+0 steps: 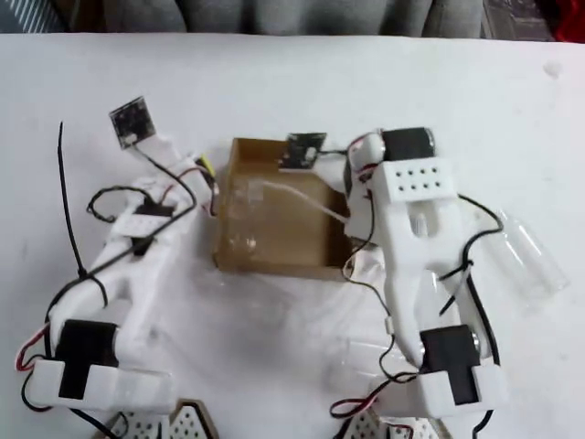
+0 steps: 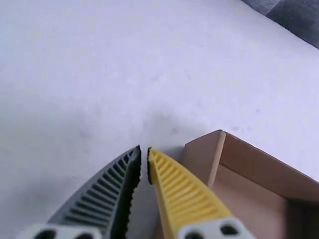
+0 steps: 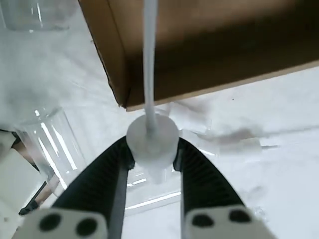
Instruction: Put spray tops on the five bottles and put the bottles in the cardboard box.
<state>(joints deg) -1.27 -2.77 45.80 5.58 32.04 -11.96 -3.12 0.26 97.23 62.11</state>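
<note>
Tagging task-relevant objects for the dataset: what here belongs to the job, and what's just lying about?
Job: spray top in the right gripper; loose spray top on the table; clear bottles; cardboard box.
Lying about: black strip beside the left arm; grey cloth past the table's far edge.

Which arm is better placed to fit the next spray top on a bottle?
Likely right: the right gripper is shut on a white long-tubed spray top, and a clear plastic bottle lies beside that arm. The left gripper sits empty by the brown cardboard box.
</note>
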